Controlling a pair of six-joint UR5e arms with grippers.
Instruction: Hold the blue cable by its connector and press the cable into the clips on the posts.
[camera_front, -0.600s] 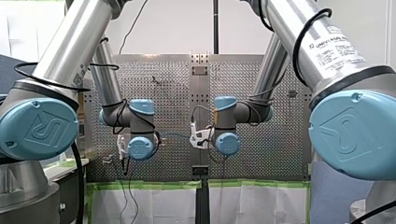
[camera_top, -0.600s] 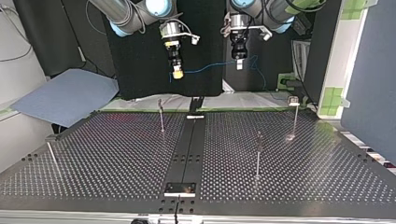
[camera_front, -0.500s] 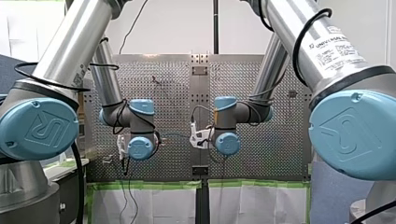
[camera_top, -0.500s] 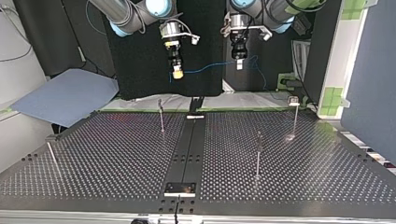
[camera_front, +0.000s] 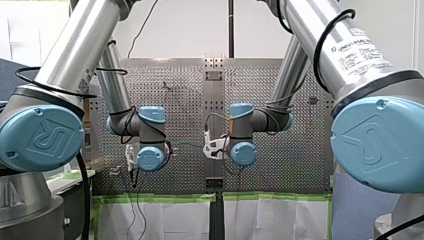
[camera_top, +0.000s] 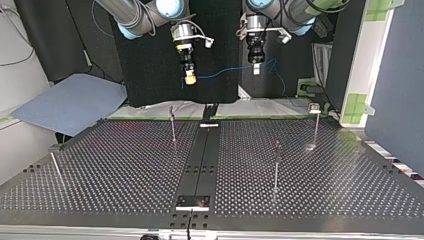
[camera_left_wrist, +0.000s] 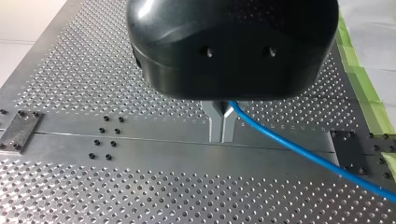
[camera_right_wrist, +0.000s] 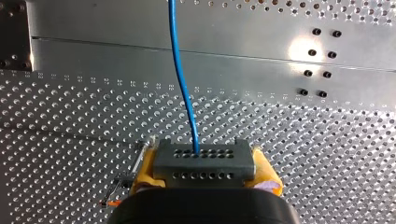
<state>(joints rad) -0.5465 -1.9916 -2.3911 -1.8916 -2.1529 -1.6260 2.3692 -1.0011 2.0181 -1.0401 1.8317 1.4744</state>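
The thin blue cable (camera_top: 225, 71) hangs in a shallow sag between both grippers, high above the perforated table (camera_top: 125, 170). My right gripper (camera_top: 190, 78), at the top view's left, is shut with its yellow pads (camera_right_wrist: 145, 164) on either side of the dark grey connector (camera_right_wrist: 204, 159); the cable (camera_right_wrist: 181, 74) leaves the connector's face. My left gripper (camera_top: 255, 69), at the top view's right, is shut, its metal fingers (camera_left_wrist: 215, 122) pinching the cable (camera_left_wrist: 299, 149). A loose loop of cable (camera_top: 273, 70) hangs beside it. In the front view a short stretch of the cable (camera_front: 187, 145) shows between the two wrists.
Thin posts with clips on top stand on the table: one (camera_top: 172, 122) left of the middle strip, toward the back, one (camera_top: 276, 165) nearer the top view's front, one (camera_top: 315, 122) at its right, and a tilted one (camera_top: 55, 167) at its left edge. A dark plate (camera_top: 194, 201) sits on the central strip.
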